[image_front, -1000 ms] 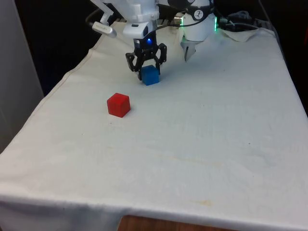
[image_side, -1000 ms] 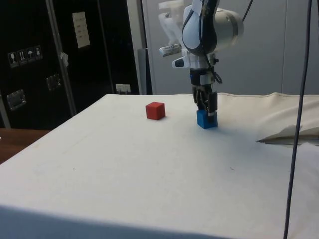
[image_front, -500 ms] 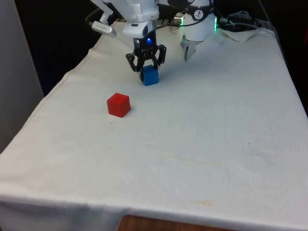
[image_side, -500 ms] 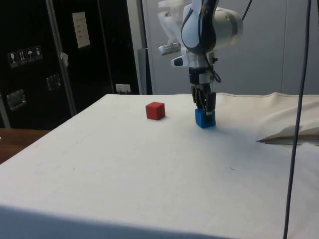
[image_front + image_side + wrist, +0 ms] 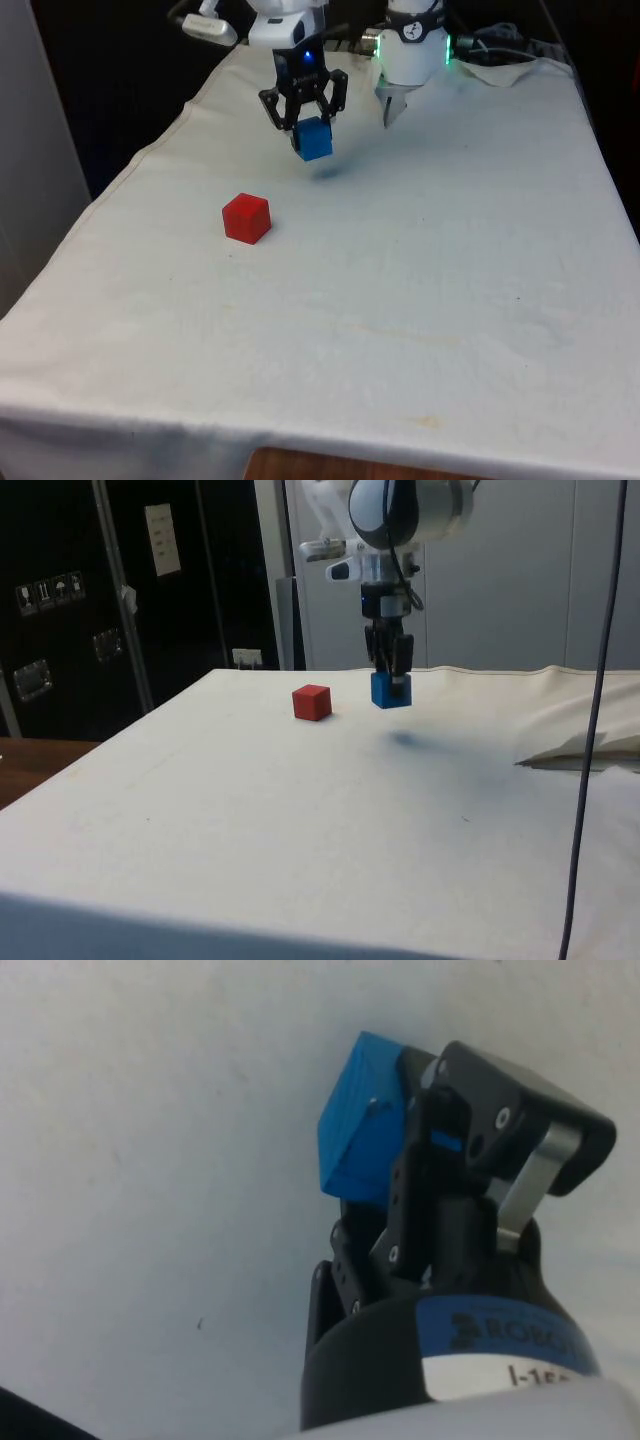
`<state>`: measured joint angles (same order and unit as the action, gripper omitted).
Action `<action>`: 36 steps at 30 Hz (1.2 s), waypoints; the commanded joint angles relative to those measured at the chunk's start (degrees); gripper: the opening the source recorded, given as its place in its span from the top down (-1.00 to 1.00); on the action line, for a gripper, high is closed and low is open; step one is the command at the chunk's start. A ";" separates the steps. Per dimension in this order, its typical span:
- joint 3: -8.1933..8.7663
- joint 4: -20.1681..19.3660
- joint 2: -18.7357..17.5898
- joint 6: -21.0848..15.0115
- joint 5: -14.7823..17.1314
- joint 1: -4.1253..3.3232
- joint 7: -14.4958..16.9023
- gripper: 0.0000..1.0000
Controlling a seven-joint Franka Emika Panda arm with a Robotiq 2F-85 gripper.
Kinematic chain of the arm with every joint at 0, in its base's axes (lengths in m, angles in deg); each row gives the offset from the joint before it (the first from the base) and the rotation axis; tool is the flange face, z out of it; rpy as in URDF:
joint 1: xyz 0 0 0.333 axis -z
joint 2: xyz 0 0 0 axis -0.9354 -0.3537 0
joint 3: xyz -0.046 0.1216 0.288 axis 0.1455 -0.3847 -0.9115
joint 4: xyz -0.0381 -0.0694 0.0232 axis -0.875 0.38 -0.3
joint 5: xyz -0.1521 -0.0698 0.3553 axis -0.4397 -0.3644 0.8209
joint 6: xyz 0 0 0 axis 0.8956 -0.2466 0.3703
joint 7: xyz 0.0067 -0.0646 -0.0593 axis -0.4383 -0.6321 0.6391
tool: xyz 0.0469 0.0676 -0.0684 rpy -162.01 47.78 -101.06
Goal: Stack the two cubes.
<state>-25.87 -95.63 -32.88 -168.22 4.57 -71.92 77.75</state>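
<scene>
Front view: the hand (image 5: 307, 118) is closed on the blue cube (image 5: 314, 139), held clear above the desk (image 5: 430, 290) near its far edge. The red cube (image 5: 246, 218) rests on the cloth, nearer the camera.

Side view: blue cube (image 5: 389, 690) airborne in the hand (image 5: 389, 672); red cube (image 5: 312, 702) apart.

Wrist view: fingers (image 5: 470, 1110) clamp the blue cube (image 5: 362, 1135).

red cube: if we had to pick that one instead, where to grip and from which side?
Judging by its pose, from straight above, fingers closing on two opposite vertical faces. The red cube sits flat on the white cloth with open space all round, turned slightly askew, so rotate the wrist to match. The gripper is busy now: shut on the blue cube, held off the cloth.
</scene>
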 commanded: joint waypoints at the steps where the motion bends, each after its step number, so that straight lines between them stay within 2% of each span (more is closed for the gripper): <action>1: 0.29 0.52 0.00 0.63 -1.15 -0.29 -1.15 1.00; 9: 0.06 3.38 1.32 4.35 -0.86 -0.40 -1.38 1.00; 10: -0.11 3.04 1.32 3.95 0.00 -0.23 -0.46 1.00; 11: 0.00 3.72 1.43 4.76 -0.86 -0.46 -1.43 1.00; 18: -0.06 6.19 1.89 7.33 -0.63 -0.57 -1.60 1.00; 19: -0.17 5.90 1.89 6.99 0.00 -0.46 -0.86 1.00; 21: -0.17 6.93 1.66 7.85 -0.46 -0.63 -1.66 1.00; 28: -0.63 7.39 1.55 7.96 0.00 -0.69 -1.38 1.00; 36: -0.46 10.77 -0.52 9.05 -2.92 -1.03 -4.30 1.00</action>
<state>-26.61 -85.72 -32.77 -159.74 3.19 -72.67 74.89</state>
